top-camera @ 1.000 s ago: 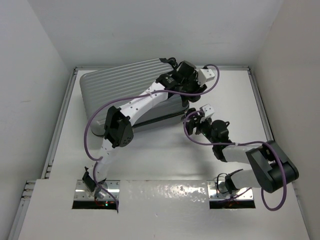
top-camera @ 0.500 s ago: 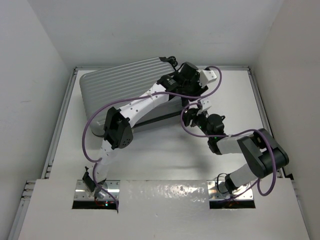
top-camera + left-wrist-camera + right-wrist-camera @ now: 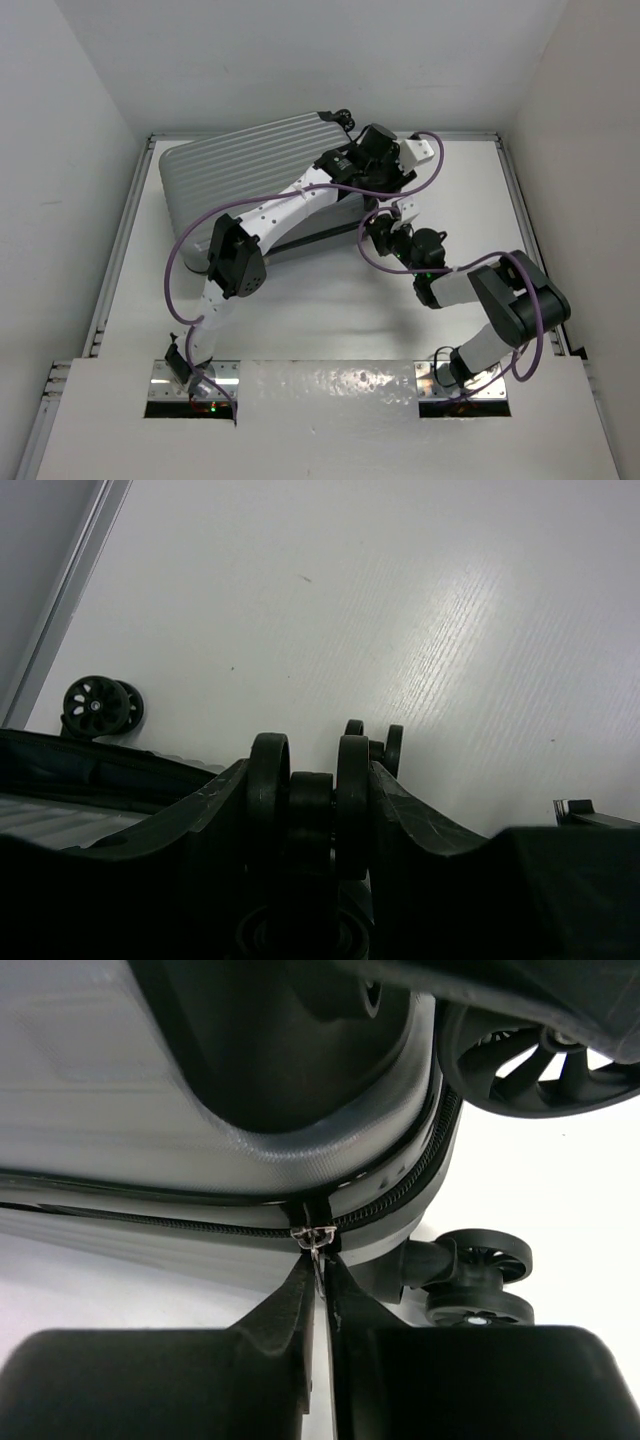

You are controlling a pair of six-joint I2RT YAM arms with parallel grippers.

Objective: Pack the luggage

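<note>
The luggage (image 3: 240,165) is a silver-grey ribbed suitcase lying flat and closed at the back left of the table. My left gripper (image 3: 380,178) reaches over its right end. In the left wrist view the left gripper (image 3: 310,780) is shut on a black double wheel (image 3: 268,780) of the luggage. My right gripper (image 3: 377,234) is at the near right corner of the luggage. In the right wrist view the right gripper (image 3: 320,1265) is shut on the metal zipper pull (image 3: 317,1240), which hangs from the black zipper line of the luggage (image 3: 100,1080).
The white table (image 3: 330,320) has raised rails on its left (image 3: 125,240) and right (image 3: 520,210) sides, with white walls behind them. Another luggage wheel (image 3: 98,706) sticks out from the luggage's back right corner, and a caster (image 3: 475,1275) sits just right of my right fingers.
My right gripper moved left to the luggage's near right corner and shut on the zipper pull. The left arm and the luggage have not moved.
</note>
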